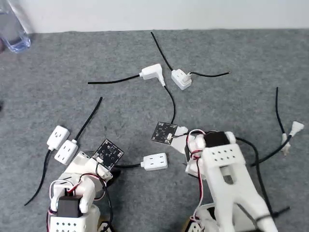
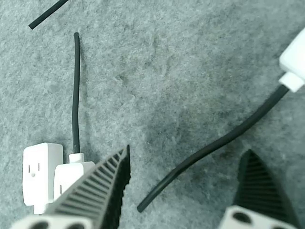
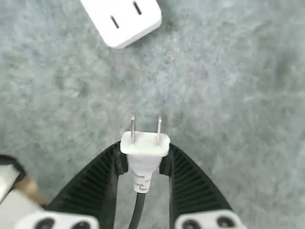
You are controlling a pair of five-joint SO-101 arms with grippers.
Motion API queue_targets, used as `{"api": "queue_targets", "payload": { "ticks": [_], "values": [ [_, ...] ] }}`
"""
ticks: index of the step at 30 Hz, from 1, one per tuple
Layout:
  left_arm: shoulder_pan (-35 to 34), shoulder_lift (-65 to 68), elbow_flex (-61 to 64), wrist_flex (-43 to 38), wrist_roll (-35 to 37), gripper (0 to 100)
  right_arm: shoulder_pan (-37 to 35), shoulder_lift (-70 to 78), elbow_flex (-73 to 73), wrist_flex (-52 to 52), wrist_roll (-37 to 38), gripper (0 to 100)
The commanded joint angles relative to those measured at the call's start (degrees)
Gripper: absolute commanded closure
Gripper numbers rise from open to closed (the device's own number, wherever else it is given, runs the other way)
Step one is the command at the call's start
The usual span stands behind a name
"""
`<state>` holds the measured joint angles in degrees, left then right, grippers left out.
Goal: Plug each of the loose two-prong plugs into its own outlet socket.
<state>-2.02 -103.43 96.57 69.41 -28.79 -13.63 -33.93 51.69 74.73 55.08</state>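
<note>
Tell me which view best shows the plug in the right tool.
The right wrist view: the plug sits clamped in the right tool, both prongs clear against the mat. The high view has it largely covered by that arm. The left wrist view looks at a different cord.

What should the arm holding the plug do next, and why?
Probably carry the plug forward toward the outlet socket and line up the prongs: the right gripper is shut on it, and the socket's slots lie ahead, off their line.

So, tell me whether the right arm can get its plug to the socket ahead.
Probably yes: the end effector grips the plug, prongs facing the socket, bare carpet between them.
</note>
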Motion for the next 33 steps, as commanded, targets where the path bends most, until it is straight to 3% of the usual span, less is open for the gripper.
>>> {"api": "queue_targets", "payload": {
  "ticks": [1,6,15,21,23,25,28,30,33],
  "values": [
    [0.35,-0.62,-0.22,0.26,-0.09,66,-0.40,-5.85,-5.80,7.43,-2.11,99.1],
    [-0.18,-0.62,-0.57,-4.92,1.32,66,-0.04,-5.67,-10.90,13.76,-2.81,99.1],
    [0.26,-0.62,-9.19,-19.43,19.60,66,-2.15,-4.88,-27.16,23.52,-5.54,99.1],
    [0.35,-0.70,-9.27,-23.74,15.56,66,-1.19,2.77,-42.02,28.26,-5.63,99.1],
    [0.26,-0.70,-8.13,-24.62,17.49,66,-1.63,6.46,-43.96,28.09,-6.59,99.1],
    [0.44,-0.70,-8.04,-26.11,23.03,66,-2.07,10.42,-44.57,27.91,-6.77,99.1],
    [0.70,-0.70,-8.40,-35.43,35.78,72,-1.89,14.99,-44.31,25.36,-6.95,99.1],
    [0.62,-0.70,-9.36,-40.79,47.74,81,-1.89,16.75,-44.31,23.60,-7.74,99.1],
    [-0.26,-0.70,-11.74,-42.55,66.55,99,-2.07,17.54,-44.31,20.79,-8.97,99.1]
  ]
}}
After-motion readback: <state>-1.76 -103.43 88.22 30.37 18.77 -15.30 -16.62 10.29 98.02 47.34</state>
